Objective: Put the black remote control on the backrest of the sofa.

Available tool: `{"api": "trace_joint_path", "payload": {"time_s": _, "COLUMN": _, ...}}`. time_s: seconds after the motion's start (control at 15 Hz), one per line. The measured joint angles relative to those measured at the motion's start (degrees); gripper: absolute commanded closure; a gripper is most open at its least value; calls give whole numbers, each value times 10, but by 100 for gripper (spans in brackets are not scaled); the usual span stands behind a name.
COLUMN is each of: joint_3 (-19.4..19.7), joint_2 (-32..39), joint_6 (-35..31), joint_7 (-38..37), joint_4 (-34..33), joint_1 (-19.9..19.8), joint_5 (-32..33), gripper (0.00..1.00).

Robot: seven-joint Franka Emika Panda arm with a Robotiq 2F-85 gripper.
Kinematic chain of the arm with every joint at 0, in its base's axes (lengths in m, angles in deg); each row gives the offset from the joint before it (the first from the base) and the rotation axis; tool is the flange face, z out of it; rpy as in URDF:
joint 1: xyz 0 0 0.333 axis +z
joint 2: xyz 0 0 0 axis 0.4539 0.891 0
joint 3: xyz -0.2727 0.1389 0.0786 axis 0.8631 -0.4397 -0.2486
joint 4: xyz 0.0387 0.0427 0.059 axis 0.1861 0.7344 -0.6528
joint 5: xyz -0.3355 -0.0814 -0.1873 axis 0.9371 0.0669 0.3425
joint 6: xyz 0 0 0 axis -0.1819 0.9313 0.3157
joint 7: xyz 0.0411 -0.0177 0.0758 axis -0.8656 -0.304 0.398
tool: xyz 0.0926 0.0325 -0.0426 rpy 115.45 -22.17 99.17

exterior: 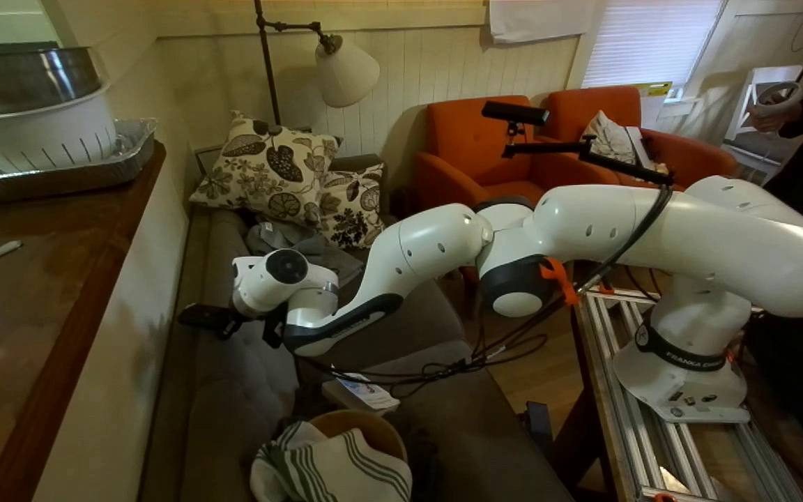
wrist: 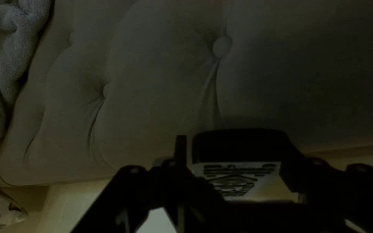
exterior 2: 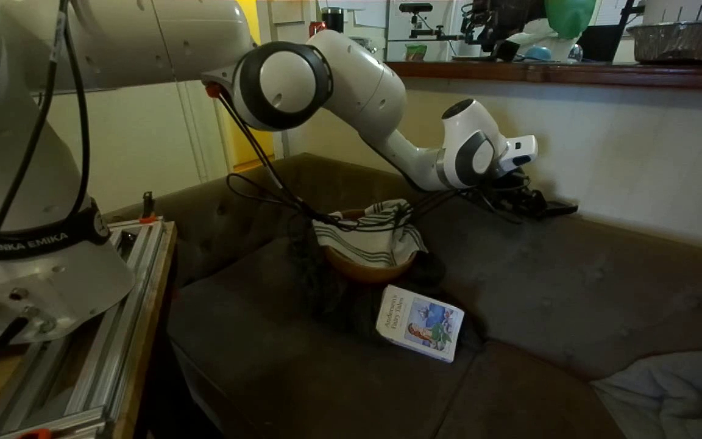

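Observation:
The black remote control (wrist: 238, 145) lies between the fingers of my gripper (wrist: 235, 153) in the dark wrist view; its black end faces up and a pale face with dark marks shows below. A thin gap separates it from the left finger (wrist: 181, 149); contact on the right is too dark to tell. Along the top of the sofa's backrest (exterior 2: 619, 262), a flat black shape that looks like the remote (exterior 2: 558, 209) sticks out past the gripper. In an exterior view the same dark shape (exterior: 205, 316) is over the backrest's upper edge. Whether it rests fully there cannot be told.
A wall (exterior 2: 625, 152) rises right behind the backrest, with a wooden counter (exterior: 95, 279) above. On the seat are a bowl with a striped towel (exterior 2: 369, 238) and a book (exterior 2: 421, 323). Patterned cushions (exterior: 276, 167) and a grey blanket (wrist: 21, 42) lie at the sofa's far end.

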Motion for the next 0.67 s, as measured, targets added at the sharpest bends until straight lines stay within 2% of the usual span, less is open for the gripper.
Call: {"api": "trace_joint_path", "payload": {"time_s": 0.67, "joint_3": 1, "joint_2": 0, "joint_6": 18, "joint_7": 10, "joint_4": 0, "joint_1": 4, "joint_5": -3, "gripper": 0}}
